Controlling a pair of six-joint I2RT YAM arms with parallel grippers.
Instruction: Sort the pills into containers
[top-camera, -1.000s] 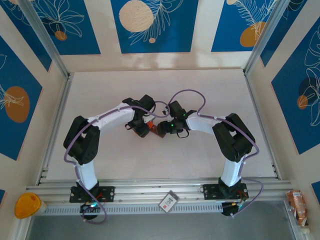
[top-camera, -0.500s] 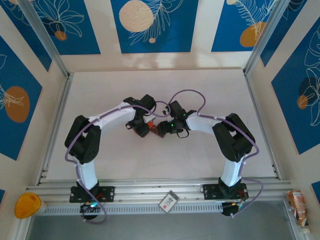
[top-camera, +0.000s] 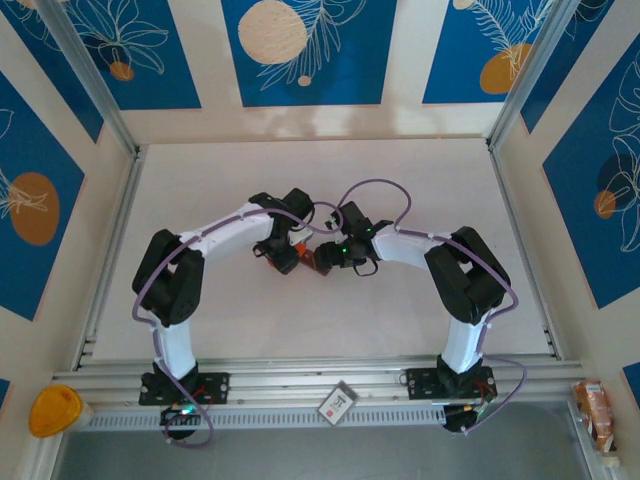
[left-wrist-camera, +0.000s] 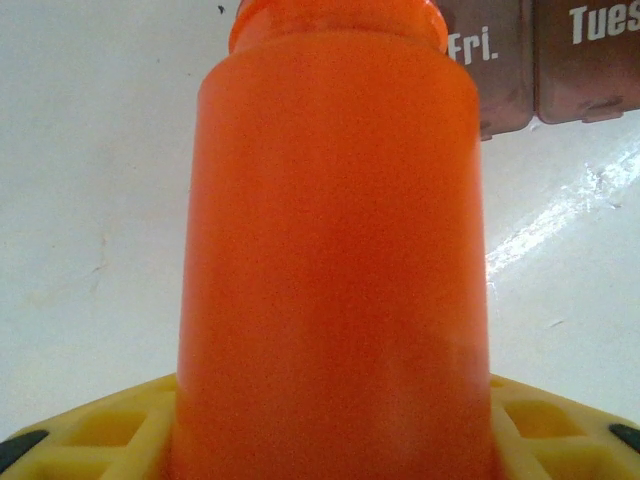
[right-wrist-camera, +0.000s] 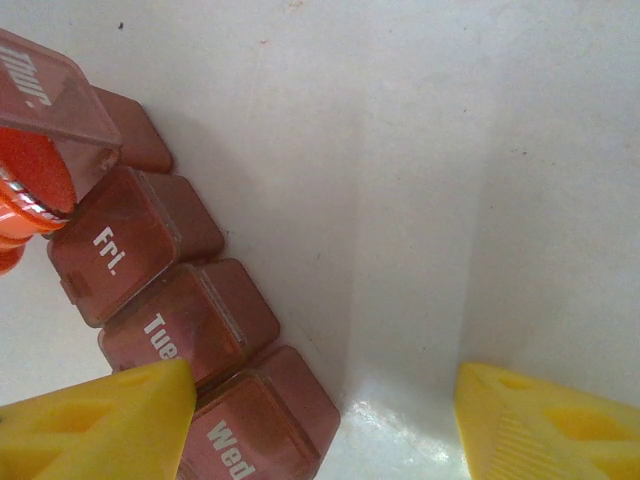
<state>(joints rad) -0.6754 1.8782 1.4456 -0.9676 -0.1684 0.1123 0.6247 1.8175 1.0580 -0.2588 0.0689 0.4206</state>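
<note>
The bright orange bottle (left-wrist-camera: 335, 230) is clamped between the yellow fingers of my left gripper (left-wrist-camera: 335, 400), its mouth tipped toward the containers (left-wrist-camera: 560, 60). The containers (right-wrist-camera: 160, 300) are a dark reddish-brown strip of several joined compartments marked Thur, Fri, Tue and Wed. The Thur lid (right-wrist-camera: 45, 95) stands raised, with the bottle's rim (right-wrist-camera: 25, 195) right under it. My right gripper (right-wrist-camera: 325, 375) is open, its left finger (right-wrist-camera: 100, 420) over the Tue and Wed compartments and its right finger over bare table. Both grippers (top-camera: 283, 252) (top-camera: 332, 258) meet at mid-table. The pills are hidden.
White tabletop (top-camera: 400, 180) stretches around the two grippers, fenced by aluminium rails and patterned walls. Off the table lie a yellow-orange cap (top-camera: 55, 410) at near left, a small card (top-camera: 337, 402) on the front rail and a packet (top-camera: 593, 410) at near right.
The left arm's elbow has crept slightly to the right. Both grippers, the bottle and the strip stay where they were.
</note>
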